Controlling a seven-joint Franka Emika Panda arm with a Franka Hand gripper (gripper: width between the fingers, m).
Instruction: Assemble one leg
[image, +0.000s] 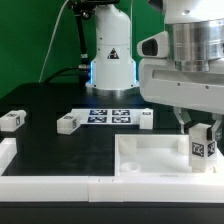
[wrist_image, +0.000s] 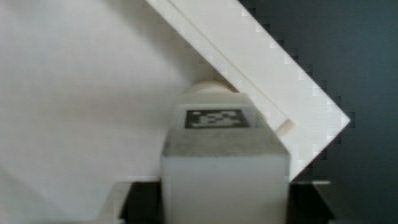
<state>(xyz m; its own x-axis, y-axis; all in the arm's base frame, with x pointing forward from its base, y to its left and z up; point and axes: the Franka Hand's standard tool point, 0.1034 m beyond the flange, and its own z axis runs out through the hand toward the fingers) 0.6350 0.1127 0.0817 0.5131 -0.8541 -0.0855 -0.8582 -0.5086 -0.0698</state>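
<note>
My gripper (image: 203, 135) is shut on a white leg (image: 204, 146) with a black-and-white tag. It holds the leg upright over the right part of the large white tray-like part (image: 150, 156). In the wrist view the leg (wrist_image: 224, 150) sits between my black fingers (wrist_image: 139, 203), its rounded tip against the raised rim of the tray-like part (wrist_image: 249, 70). Three other legs lie on the black table: one at the exterior view's left (image: 12, 119), one near the middle (image: 68, 123), one by the marker board (image: 145, 120).
The marker board (image: 110, 115) lies behind the tray-like part. A white L-shaped rail (image: 40, 183) runs along the table's front and left edges. The robot base (image: 110, 60) stands at the back, before a green backdrop.
</note>
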